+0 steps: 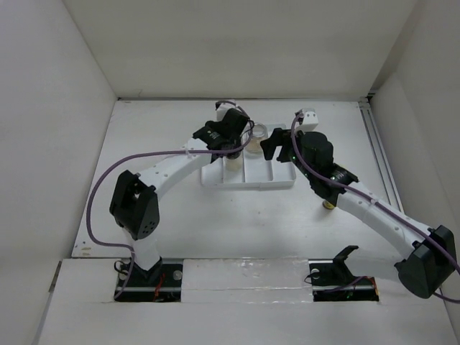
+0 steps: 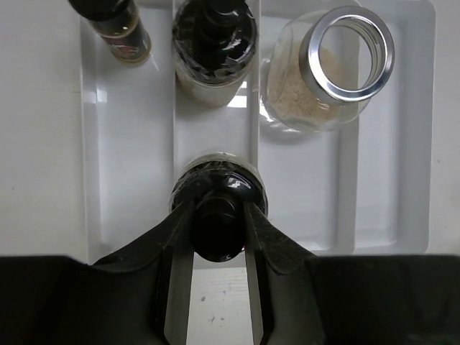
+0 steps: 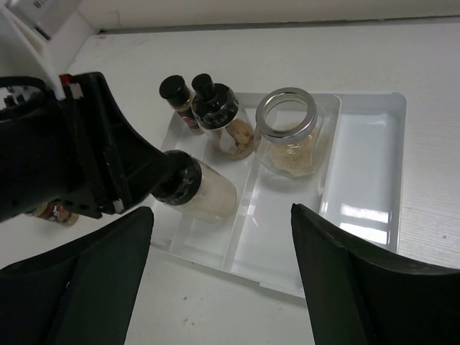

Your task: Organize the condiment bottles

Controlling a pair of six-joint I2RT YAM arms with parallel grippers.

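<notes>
One slim spice bottle [image 2: 118, 29] stands in the leftmost compartment of the white tray [image 2: 85, 144]. The next compartment holds a far black-capped jar [image 2: 214, 50], upright, and a near black-capped jar [image 2: 219, 180] — tilted, its cap clamped in the left hand [image 2: 218, 215]. Right of these, in the third compartment, stands the silver-lidded jar [image 2: 327, 68]. Above the tray's near edge hangs the right hand [image 3: 220, 215] — spread wide, holding nothing.

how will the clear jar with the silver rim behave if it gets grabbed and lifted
The clear jar looks like glass, so probably rigid, smooth and somewhat slippery. It is squat and wide, standing upright in the tray, so unlikely to tip. It is only partly filled with pale granules, so likely not heavy.
</notes>
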